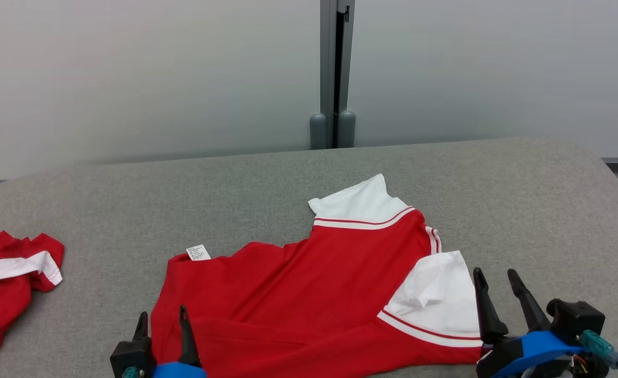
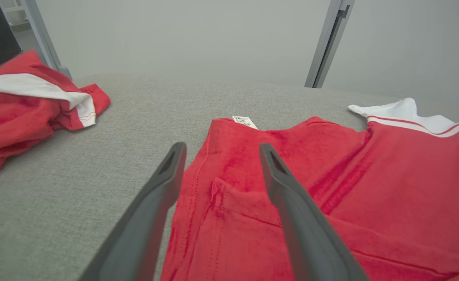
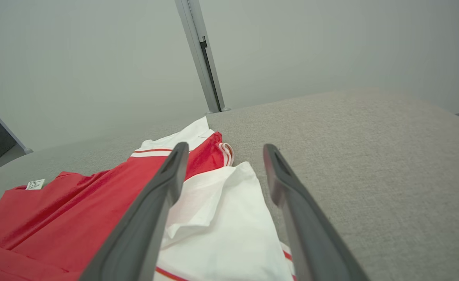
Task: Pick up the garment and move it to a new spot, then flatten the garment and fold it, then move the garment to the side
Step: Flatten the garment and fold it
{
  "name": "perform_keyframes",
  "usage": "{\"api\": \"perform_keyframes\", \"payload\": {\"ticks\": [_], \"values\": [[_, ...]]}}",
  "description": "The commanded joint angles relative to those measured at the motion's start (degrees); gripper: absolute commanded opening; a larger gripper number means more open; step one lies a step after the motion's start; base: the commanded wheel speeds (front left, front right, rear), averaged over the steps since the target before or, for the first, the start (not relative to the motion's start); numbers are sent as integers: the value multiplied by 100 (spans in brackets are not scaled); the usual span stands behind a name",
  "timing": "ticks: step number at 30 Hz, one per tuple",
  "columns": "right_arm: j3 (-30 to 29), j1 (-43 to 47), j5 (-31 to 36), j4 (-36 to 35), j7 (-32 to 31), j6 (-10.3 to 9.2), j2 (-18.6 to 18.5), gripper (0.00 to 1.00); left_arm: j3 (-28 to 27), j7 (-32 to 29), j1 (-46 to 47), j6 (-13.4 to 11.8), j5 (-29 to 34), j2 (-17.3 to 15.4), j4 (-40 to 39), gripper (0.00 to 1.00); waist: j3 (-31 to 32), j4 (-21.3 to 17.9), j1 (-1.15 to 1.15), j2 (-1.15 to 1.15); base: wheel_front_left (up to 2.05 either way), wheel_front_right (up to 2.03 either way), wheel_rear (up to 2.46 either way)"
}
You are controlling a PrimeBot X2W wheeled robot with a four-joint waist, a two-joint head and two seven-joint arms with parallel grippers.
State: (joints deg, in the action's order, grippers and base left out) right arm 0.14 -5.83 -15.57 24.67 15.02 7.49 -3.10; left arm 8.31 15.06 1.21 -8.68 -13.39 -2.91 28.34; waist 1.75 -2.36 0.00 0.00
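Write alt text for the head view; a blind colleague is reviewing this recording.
A red shirt with white sleeves lies spread on a grey fabric table, with the open left gripper and open right gripper by its near corners. A second red-and-white garment lies crumpled at the table's left edge.

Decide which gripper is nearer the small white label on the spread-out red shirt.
Left. The left gripper sits at the shirt's left edge, just short of the label. The right gripper is across the shirt, beside its white sleeve.
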Motion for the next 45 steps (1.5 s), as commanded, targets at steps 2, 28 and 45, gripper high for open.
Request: {"api": "perform_keyframes", "payload": {"ticks": [2,28,45], "values": [[48,-129,24,-31,22,1,14,100,-35,16,230,41,-30,2,80,100,-68,-9,0,0,0,0,0],[542,-795,-499,-245,22,1,-204,100,-44,-1175,3680,464,217,-742,3346,100,-1402,-431,0,0,0,0,0],[574,-593,-433,-69,22,1,-109,100,295,-2257,3915,1000,143,-722,3508,100,-1133,-200,0,0,0,0,0]]}}
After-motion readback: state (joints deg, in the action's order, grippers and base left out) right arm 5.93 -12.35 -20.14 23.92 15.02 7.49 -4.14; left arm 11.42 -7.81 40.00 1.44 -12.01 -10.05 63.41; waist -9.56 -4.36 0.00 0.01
